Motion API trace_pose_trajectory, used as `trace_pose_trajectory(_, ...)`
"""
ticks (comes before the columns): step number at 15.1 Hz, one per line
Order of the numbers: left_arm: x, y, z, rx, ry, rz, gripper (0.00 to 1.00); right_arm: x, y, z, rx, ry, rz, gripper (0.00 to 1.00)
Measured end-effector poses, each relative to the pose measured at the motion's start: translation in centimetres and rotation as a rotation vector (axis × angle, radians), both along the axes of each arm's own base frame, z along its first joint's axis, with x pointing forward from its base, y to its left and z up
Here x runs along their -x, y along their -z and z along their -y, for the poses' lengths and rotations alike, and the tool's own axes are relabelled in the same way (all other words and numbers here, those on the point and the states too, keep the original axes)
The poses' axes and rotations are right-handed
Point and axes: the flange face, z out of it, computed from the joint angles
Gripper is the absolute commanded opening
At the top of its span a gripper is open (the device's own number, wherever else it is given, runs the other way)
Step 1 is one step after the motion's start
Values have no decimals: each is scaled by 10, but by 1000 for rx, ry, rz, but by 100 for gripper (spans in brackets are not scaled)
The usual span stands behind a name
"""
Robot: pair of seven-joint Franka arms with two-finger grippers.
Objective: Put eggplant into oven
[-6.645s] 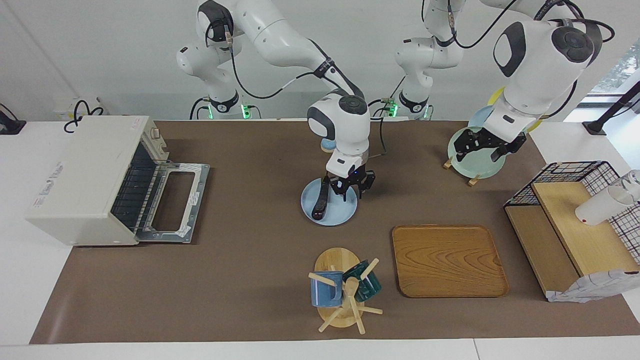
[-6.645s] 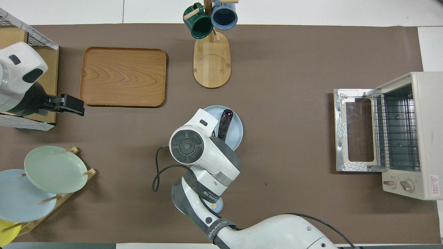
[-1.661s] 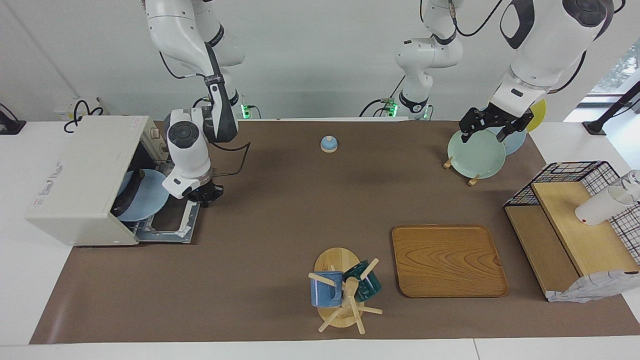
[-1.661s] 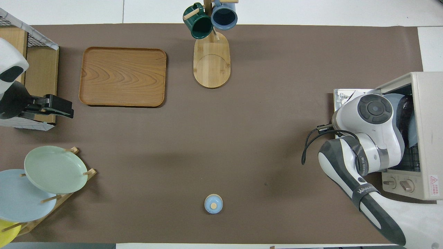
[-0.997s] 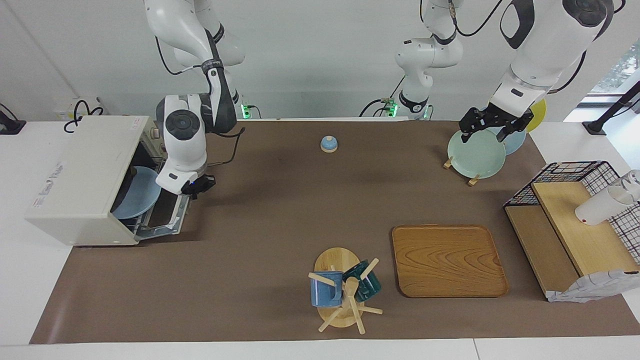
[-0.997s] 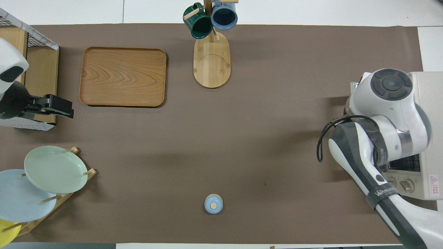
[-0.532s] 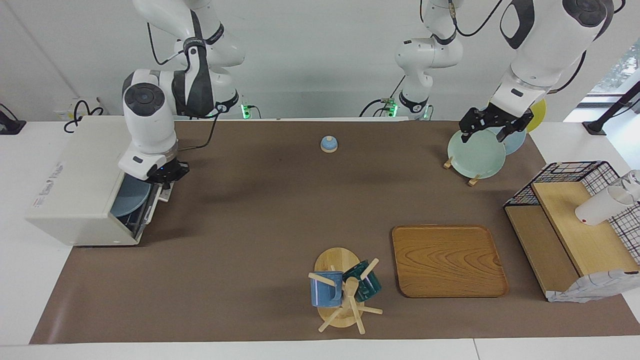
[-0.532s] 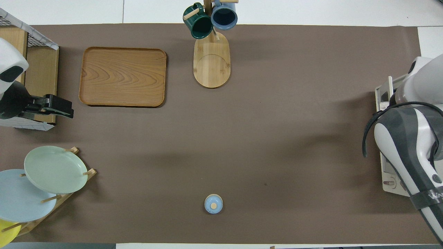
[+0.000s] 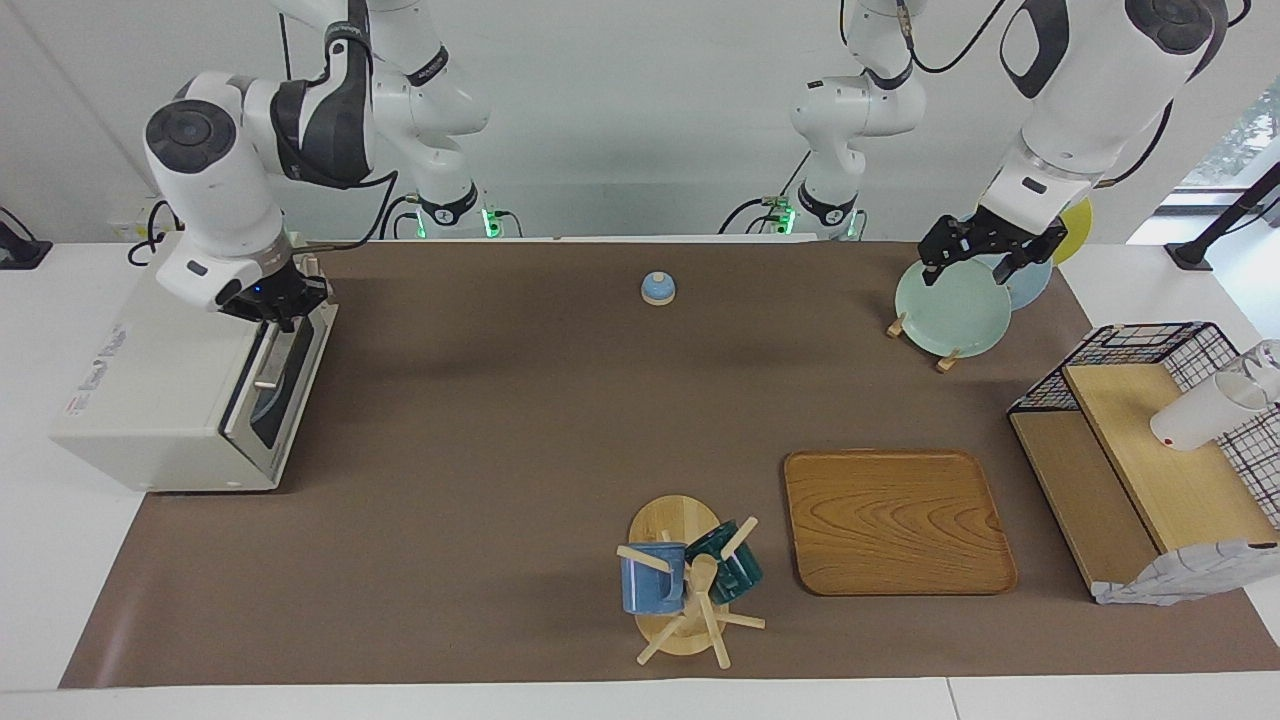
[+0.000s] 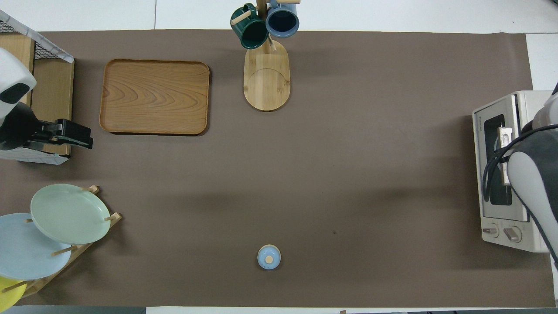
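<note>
While one oven [image 9: 170, 385] shut, two mugs [image 9: 655, 578].

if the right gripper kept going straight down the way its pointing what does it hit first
Most likely the oven: the right gripper points down over the top edge of its closed door, so it would meet that edge first, though depth is hard to judge.

robot lab posing as a kitchen, two arms sitting at a papered table [image 9: 520, 480], oven [image 9: 170, 380], mug rack [image 9: 685, 585], plates [image 9: 950, 310] standing in a rack

Cream-white oven [image 9: 165, 380], door shut; eggplant out of sight.
</note>
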Motion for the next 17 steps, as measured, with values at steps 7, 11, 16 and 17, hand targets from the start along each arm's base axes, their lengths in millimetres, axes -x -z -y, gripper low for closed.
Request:
trace_pose_trajectory(7, 0, 0, 0, 0, 0, 0, 100, 3, -49, -20, -106, 75, 21, 80)
trace_pose_trajectory(11, 0, 0, 0, 0, 0, 0, 100, 1, -45, -25, -147, 93, 16, 100)
trace_pose_trajectory(16, 0, 0, 0, 0, 0, 0, 100, 1, -48, -26, -147, 102, 22, 100)
trace_pose_trajectory(17, 0, 0, 0, 0, 0, 0, 100, 1, -47, -25, -147, 104, 22, 100)
